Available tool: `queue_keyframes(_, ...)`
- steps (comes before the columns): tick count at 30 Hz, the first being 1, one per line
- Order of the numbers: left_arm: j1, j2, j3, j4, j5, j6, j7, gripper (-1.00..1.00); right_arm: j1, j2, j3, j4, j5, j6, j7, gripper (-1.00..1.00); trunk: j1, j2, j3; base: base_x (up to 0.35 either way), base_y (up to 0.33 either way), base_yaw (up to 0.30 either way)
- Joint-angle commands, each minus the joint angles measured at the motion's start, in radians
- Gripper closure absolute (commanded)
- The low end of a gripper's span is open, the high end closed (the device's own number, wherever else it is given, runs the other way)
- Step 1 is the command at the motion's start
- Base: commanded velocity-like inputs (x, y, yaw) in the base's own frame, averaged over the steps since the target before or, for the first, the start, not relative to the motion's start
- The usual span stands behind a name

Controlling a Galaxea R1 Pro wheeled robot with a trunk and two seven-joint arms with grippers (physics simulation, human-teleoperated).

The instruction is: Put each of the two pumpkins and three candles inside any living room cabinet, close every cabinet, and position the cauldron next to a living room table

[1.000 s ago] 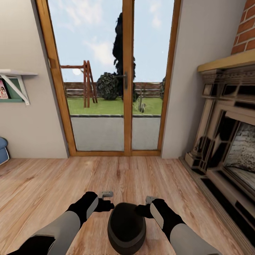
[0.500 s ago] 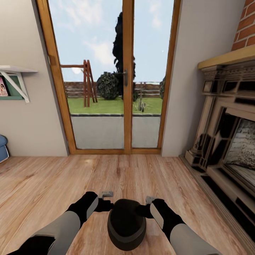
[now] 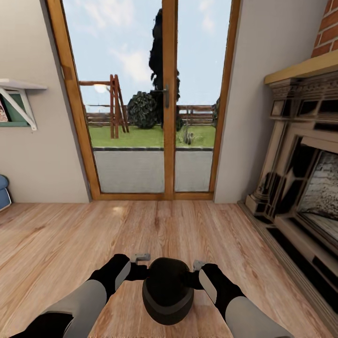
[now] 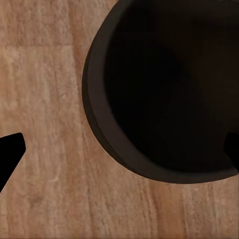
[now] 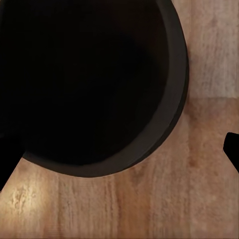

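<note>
The black cauldron [image 3: 167, 291] is low in the head view, over the wood floor between my two hands. My left gripper [image 3: 141, 272] is at its left side and my right gripper [image 3: 189, 278] at its right side. In the left wrist view the cauldron's rim [image 4: 102, 134] runs between the left gripper's [image 4: 121, 152] wide-spread fingertips [image 4: 10, 153]. The right wrist view shows the same: the cauldron's wall [image 5: 172, 99] lies between the open right gripper's [image 5: 119, 154] fingertips [image 5: 233, 147]. Whether it rests on the floor I cannot tell. Pumpkins, candles, cabinet and table are out of view.
A glazed wooden door [image 3: 169, 98] stands straight ahead. A stone fireplace [image 3: 300, 178] lines the right wall. A wall shelf [image 3: 19, 101] and a blue object [image 3: 3, 192] are at the left. Bare wood floor [image 3: 141, 230] stretches ahead.
The whole view has shifted, so the camera moved. The cauldron now sits slightly higher in the picture between the grippers, which keep their places.
</note>
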State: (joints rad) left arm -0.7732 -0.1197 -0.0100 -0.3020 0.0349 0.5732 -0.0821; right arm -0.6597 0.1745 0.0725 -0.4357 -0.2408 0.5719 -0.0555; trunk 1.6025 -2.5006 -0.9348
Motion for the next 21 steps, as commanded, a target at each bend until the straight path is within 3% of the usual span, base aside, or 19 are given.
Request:
queue_keyframes(1, 0.000, 0.000, -0.001, -0.001, 0.003, 0.004, -0.001, -1.00, -0.001, 0.000, 0.003, -0.002, -0.008, 0.004, -0.006, -1.00, 0.000, -0.001, -0.005, 0.000, 0.000, 0.000)
queue_keyframes(21, 0.000, 0.000, -0.003, 0.000, 0.002, -0.004, -0.001, -1.00, -0.001, 0.000, 0.003, -0.002, -0.009, 0.004, -0.006, -1.00, 0.009, -0.005, -0.082, 0.000, 0.000, 0.000)
